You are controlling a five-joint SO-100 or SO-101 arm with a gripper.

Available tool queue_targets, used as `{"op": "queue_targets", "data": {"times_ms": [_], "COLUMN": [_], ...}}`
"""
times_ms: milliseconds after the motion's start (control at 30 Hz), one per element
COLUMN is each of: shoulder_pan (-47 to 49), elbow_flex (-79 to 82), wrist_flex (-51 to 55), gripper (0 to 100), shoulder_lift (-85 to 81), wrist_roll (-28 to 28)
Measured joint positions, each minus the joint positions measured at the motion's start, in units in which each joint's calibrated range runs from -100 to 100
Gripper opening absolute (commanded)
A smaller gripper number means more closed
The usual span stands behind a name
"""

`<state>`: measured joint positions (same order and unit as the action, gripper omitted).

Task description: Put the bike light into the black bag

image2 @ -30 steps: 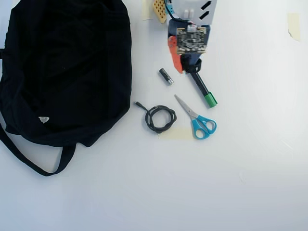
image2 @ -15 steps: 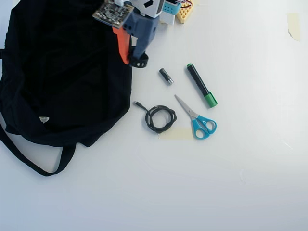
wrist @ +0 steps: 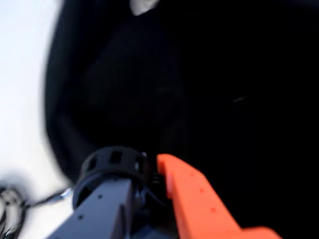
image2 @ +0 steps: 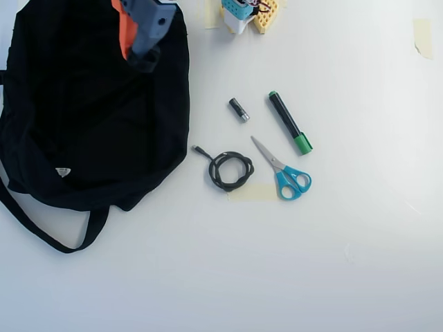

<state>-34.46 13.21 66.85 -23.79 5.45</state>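
Note:
The black bag [image2: 83, 117] lies spread at the left of the overhead view, its white tag [image2: 63, 171] near the lower edge and its strap [image2: 41, 235] looping below. My gripper [image2: 136, 57] hangs over the bag's upper part, shut on the bike light [image2: 147, 63], which is hard to pick out against the fabric. In the wrist view the bike light [wrist: 107, 164] shows as a black rubbery loop pinched between the grey finger and the orange finger [wrist: 194, 194] of my gripper [wrist: 149, 167]. Dark bag fabric [wrist: 224, 99] fills the background.
On the white table right of the bag lie a small battery [image2: 239, 109], a black marker with a green cap [image2: 291, 123], blue-handled scissors [image2: 284, 169] and a coiled black cable [image2: 230, 171]. The arm's base [image2: 246, 12] stands at the top edge.
My gripper has swung left with the bike light, from beside the marker, past the bag's right edge, to over the bag. The other things on the table have not moved.

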Motion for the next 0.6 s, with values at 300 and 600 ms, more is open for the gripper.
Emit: {"op": "queue_targets", "data": {"times_ms": [300, 600], "shoulder_pan": [-15.65, -16.83], "elbow_flex": [0.08, -5.35], "wrist_flex": [-18.81, -22.33], "gripper": [2, 45], "shoulder_lift": [23.99, 32.96], "wrist_roll": [-0.10, 3.81]}}
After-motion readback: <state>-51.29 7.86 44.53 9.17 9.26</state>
